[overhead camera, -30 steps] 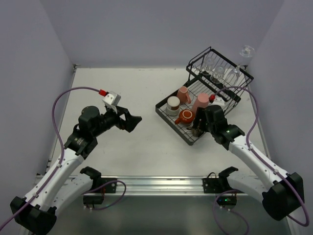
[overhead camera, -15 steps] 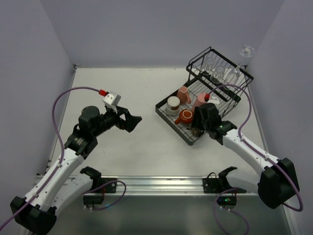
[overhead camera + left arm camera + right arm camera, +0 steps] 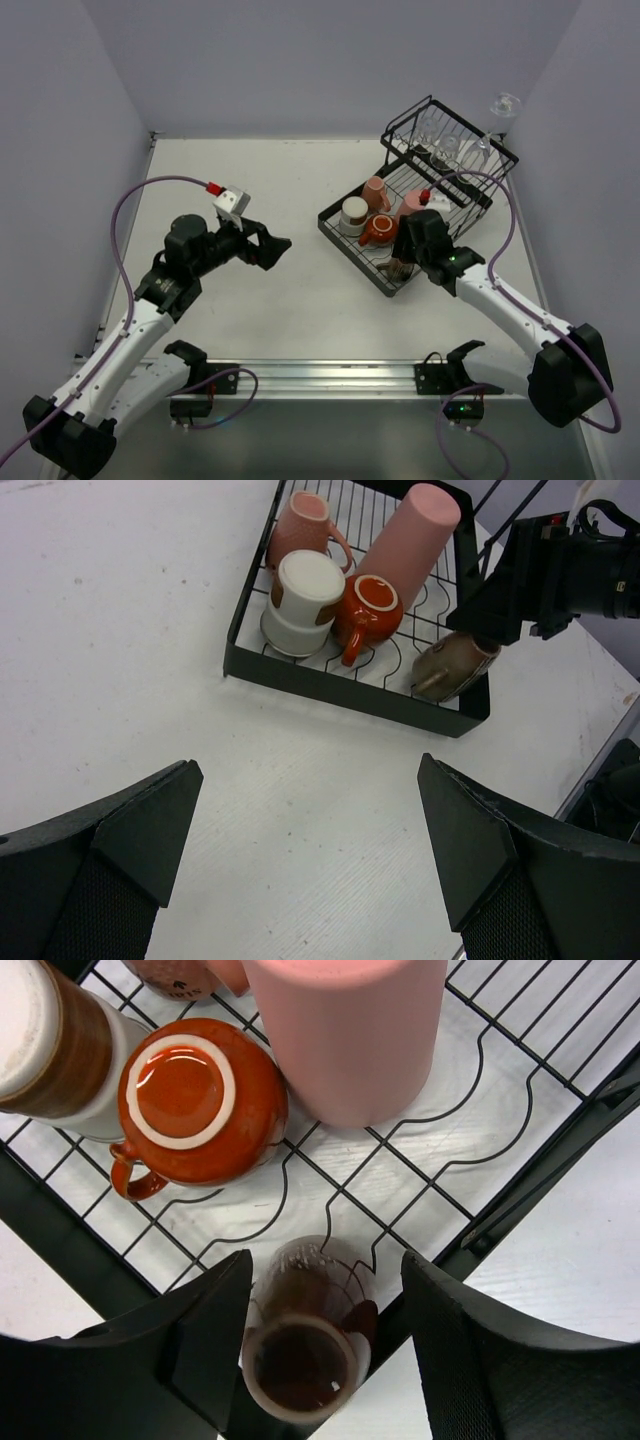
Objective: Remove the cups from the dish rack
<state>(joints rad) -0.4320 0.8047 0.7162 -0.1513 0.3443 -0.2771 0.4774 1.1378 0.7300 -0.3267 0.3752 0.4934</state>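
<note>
The left gripper [image 3: 310, 860] hangs over the bare table [image 3: 150, 630] on the left with its jaws wide open and nothing in them. On the right, the right gripper [image 3: 325, 1332] has one finger on each side of the dark brown mug [image 3: 455, 666]. The fingers are not squeezing it yet. That mug lies on its side at the near right corner of the dish rack [image 3: 330, 677], leaning on the rim, with its mouth facing near. Because it is round and tipped over, it could roll or slip out when the fingers close. It could then drop off the rim onto the table. A finger might also catch on the rack wires and tug the whole rack. Just behind it is the orange-red mug [image 3: 200, 1100], upside down, and the tall pink tumbler [image 3: 350, 1030] stands next to it. A quick lift could bump them. To the left of those sits the cream cup [image 3: 305, 595], with the small pink mug [image 3: 305, 520] farther back. The clear glasses [image 3: 445, 140] are in the raised basket at the far end. All the cups are in the rack. Since a second ago, the right arm has moved only a little over the near corner. The left arm has hardly moved.
</note>
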